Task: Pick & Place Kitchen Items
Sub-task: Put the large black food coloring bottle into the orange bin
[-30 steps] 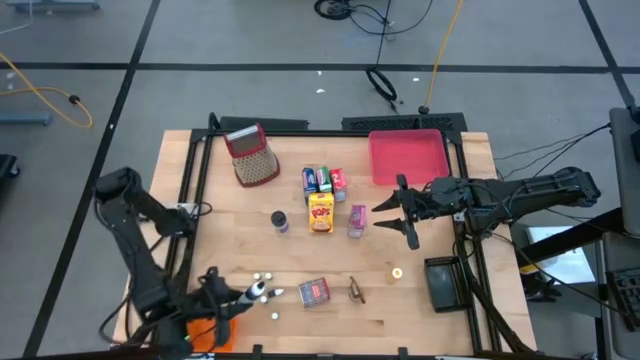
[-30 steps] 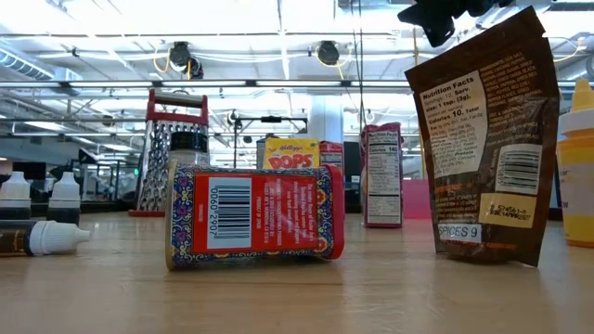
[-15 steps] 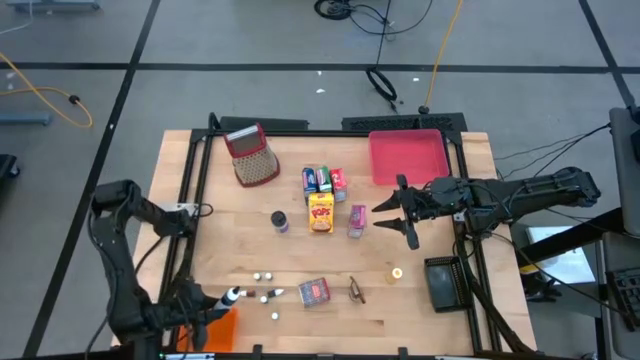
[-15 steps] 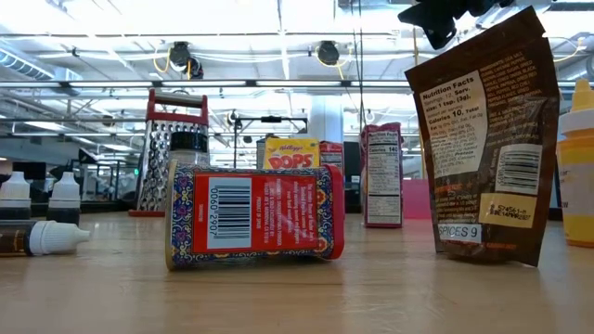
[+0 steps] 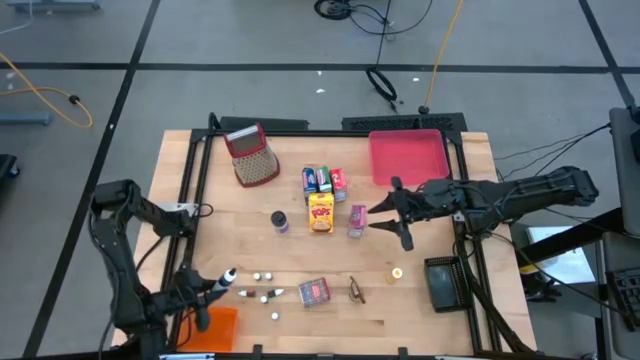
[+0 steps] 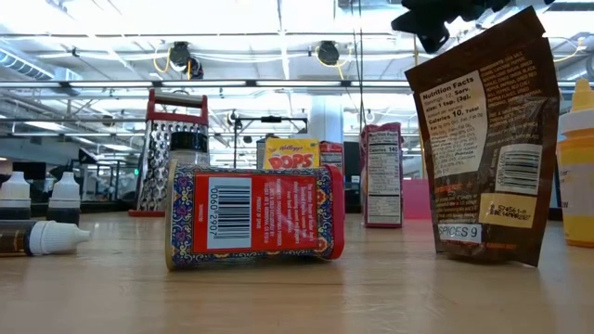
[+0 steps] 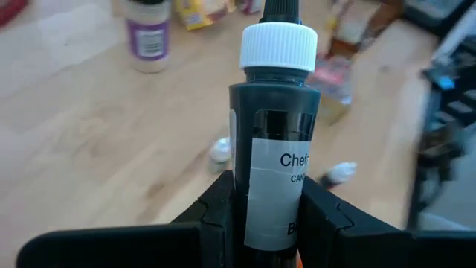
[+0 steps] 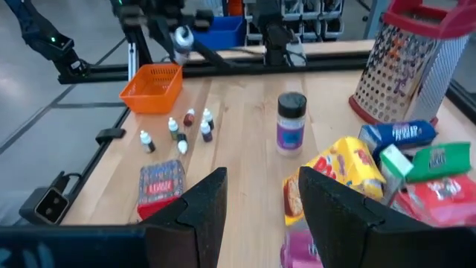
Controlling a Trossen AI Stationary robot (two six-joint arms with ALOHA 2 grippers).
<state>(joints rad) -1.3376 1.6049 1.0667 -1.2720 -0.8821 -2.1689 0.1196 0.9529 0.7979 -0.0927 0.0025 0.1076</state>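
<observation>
Orange tray (image 5: 213, 327) sits at the table's (image 5: 300, 250) front-left corner, and our left hand (image 5: 207, 296) hovers just beside it, clamped on a small dark bottle (image 7: 274, 141) with a white cap. To finish this step well, we judge we should carry the bottle fully over the tray, lower it, then release. More little bottles (image 5: 262, 284) lie along the front edge, near the red box (image 5: 314, 291). Mid-table stands the yellow cereal box (image 5: 320, 212) with the pink packet (image 5: 357, 220) beside it. Our right hand (image 5: 393, 210) waits spread open and empty by that packet, below the pink tray (image 5: 408, 157).
</observation>
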